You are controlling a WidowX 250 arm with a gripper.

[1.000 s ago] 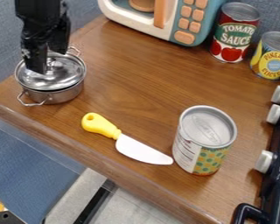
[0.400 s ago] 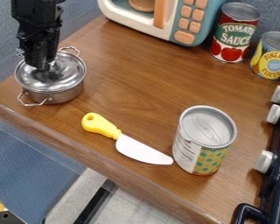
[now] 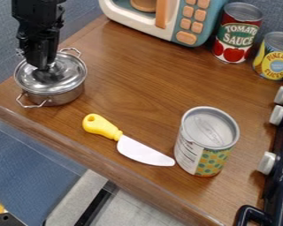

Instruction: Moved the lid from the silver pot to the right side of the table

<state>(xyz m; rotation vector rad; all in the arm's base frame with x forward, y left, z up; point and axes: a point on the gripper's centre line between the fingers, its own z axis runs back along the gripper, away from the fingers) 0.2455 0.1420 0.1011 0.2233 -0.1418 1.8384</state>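
The black gripper [image 3: 44, 66] hangs at the upper left over the silver pot, its fingers close together around the knob at the middle of the lid. The shiny domed lid [image 3: 62, 78] sits level on the silver pot [image 3: 56, 97], which stands at the table's left side with its two wire handles out front and back. The knob itself is hidden behind the fingers. The brown wooden table [image 3: 132, 84] runs from the pot across to the stove.
A yellow-handled toy knife [image 3: 141, 151] lies at the front middle, beside an upright can [image 3: 206, 141]. A toy microwave [image 3: 167, 20], a tomato sauce can [image 3: 237, 33] and a pineapple can [image 3: 275, 56] stand at the back. Stove knobs [image 3: 267, 163] line the right edge.
The gripper's fingers, spread apart over the lid a second ago, have closed together at the knob. The lid and pot have kept their place.
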